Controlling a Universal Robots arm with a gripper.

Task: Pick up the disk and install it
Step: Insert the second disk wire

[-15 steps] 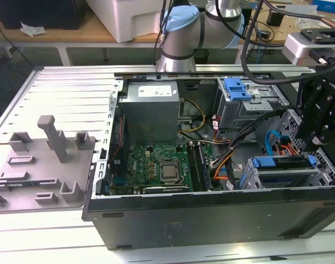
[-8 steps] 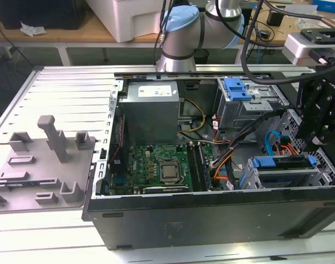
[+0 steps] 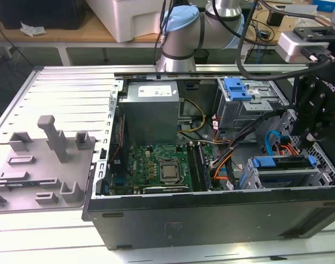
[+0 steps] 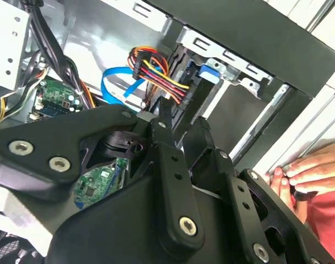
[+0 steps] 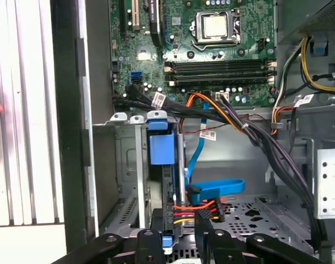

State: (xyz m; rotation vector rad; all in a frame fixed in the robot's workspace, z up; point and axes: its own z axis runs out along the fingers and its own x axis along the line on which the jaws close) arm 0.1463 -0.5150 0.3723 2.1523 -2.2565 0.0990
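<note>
The disk (image 3: 281, 163) stands on edge in the lower drive cage of the open computer case (image 3: 211, 212), at the exterior view's right. Its blue carrier tab (image 5: 160, 147) sticks out of the cage slot, and it also shows in the second wrist view (image 4: 209, 72). Red, yellow and black power wires (image 5: 196, 211) and a blue flat cable (image 5: 215, 190) meet its end. My black gripper (image 3: 310, 144) hangs just above that end. Its fingers (image 5: 147, 242) stand apart on either side of the disk's edge, open (image 5: 176, 237) (image 4: 184, 125).
A grey power supply box (image 3: 150, 110) and the green motherboard (image 3: 163, 168) lie in the case. A bare blue bracket (image 3: 237, 88) sits on the upper cage. A thick cable bundle (image 5: 241, 125) crosses nearby. A person's hand (image 4: 306, 171) is beside the case. A grey fixture plate (image 3: 46, 159) lies at the exterior view's left.
</note>
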